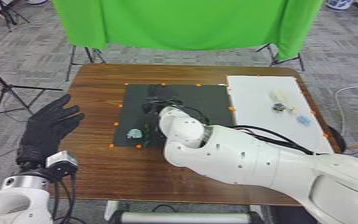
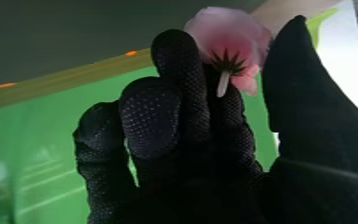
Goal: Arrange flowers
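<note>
Over the dark mat (image 1: 213, 107), the right hand (image 2: 180, 90) seems to pinch the pink flower (image 2: 220, 32) by its petals (image 2: 254, 42), leaving its stem (image 2: 222, 84) free for placing.

- Table (image 1: 95, 175): centre of frame.
- Mat (image 1: 213, 97): on table, upper centre of frame.
- Clump (image 1: 135, 133): on mat, near lower-left corner.
- Sheet (image 1: 249, 110): on table, right of mat.
- Small pieces (image 1: 304, 120): on sheet.
- Cloth (image 1: 189, 25): behind table, top of frame.
</note>
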